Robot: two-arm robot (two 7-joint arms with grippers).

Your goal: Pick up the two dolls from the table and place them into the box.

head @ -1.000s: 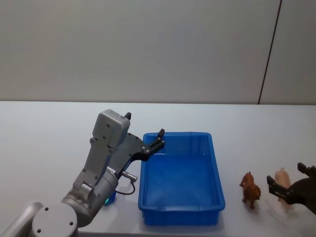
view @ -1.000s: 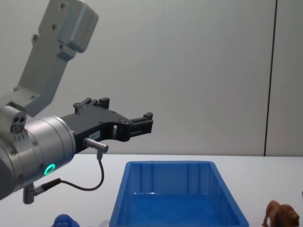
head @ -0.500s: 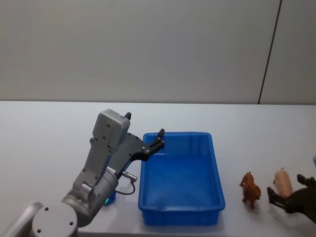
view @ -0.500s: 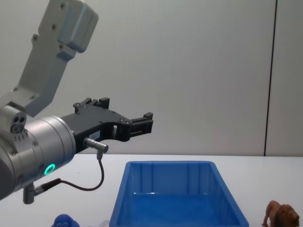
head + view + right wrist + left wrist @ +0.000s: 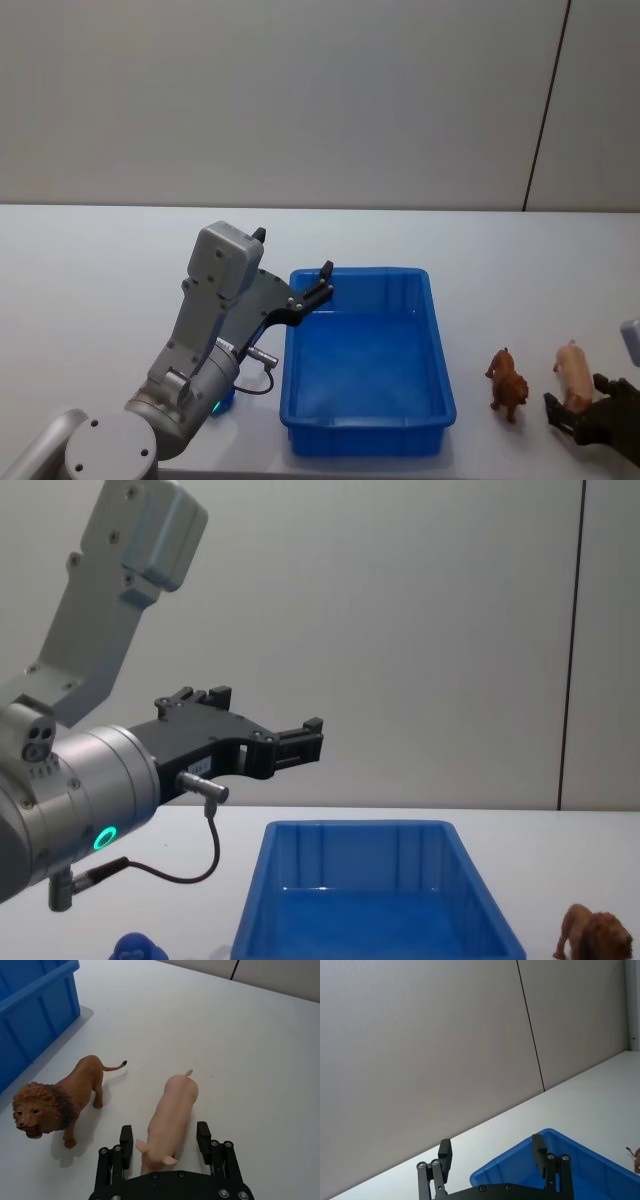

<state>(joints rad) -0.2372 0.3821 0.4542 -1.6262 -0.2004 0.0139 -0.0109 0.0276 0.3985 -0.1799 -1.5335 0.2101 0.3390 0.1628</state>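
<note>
Two dolls stand on the white table (image 5: pixel 100 300) to the right of the blue box (image 5: pixel 438 340): a brown lion (image 5: pixel 507 383) and a pale pink animal (image 5: pixel 571 368). In the right wrist view the lion (image 5: pixel 55 1102) stands beside the pink animal (image 5: pixel 172 1110). My right gripper (image 5: pixel 165 1138) is open, one finger on each side of the pink animal's head end and starting to close on it. It sits at the table's near right edge (image 5: pixel 578 405). My left gripper (image 5: pixel 325 275) hangs open and empty over the box's far left corner (image 5: pixel 491 1149). A rounded blue doll (image 5: pixel 135 947) lies under my left arm.
The box (image 5: pixel 255 920) holds nothing that I can see. A grey wall rises behind the table. My left arm's big grey body (image 5: pixel 60 810) stands left of the box. Bare tabletop stretches far left and far right (image 5: pixel 260 1050).
My right gripper has come down to the table, around the pink animal's head end. My left arm and both dolls have stayed put.
</note>
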